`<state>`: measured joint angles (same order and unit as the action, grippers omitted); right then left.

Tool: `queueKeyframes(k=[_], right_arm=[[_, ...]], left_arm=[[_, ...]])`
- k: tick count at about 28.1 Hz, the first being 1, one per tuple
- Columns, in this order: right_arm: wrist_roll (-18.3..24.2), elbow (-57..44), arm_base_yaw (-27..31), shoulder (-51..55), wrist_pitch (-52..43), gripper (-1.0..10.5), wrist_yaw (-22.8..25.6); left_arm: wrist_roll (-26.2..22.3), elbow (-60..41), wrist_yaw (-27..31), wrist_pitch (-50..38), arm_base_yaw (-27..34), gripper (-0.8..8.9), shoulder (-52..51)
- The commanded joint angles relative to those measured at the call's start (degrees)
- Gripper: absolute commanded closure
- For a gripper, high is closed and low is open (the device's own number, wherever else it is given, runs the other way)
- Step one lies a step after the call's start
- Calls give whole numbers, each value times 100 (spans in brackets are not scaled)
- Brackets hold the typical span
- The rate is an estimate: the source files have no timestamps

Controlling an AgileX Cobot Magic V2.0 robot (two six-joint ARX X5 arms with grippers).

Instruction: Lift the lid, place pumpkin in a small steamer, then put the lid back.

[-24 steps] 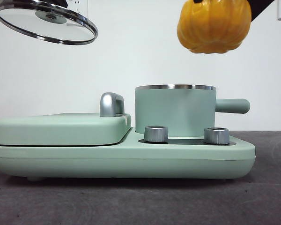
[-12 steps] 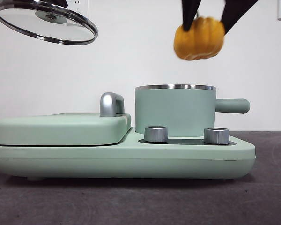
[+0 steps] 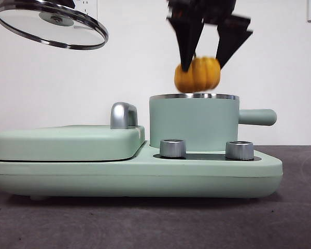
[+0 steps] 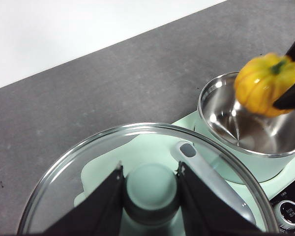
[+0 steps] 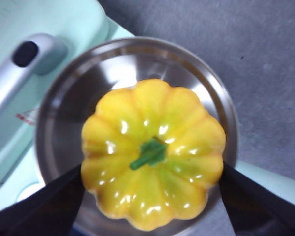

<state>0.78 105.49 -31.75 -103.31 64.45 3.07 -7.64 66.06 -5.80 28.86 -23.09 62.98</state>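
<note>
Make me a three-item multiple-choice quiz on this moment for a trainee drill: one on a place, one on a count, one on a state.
1. Where is the pumpkin?
A. inside the small steamer
B. just above the small steamer's rim
C. on the table

2. How many steel dials front the base?
A. one
B. two
C. four

3. The lid is
A. held up by the left gripper
B. on the pot
C. on the griddle

Key: 1 B, the right gripper holds it over the rim; 2 B, two show; 3 A, jaws clamp its knob.

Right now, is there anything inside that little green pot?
The pot looks empty: bare shiny steel inside. The pumpkin, gripped by the right hand, hangs just above the rim and hides part of the bottom. The left hand holds the lid aside.
</note>
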Motion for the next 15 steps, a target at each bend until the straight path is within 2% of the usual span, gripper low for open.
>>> queueKeyframes(k=[1,15], right_arm=[[125,146,-31,-278,-120,584,9],[295,146,-39,-1134,-286,584,-9]], left_arm=[[85,136,7,-186,-11,803,-7],[90,136,7,-297,-11,803,-7]])
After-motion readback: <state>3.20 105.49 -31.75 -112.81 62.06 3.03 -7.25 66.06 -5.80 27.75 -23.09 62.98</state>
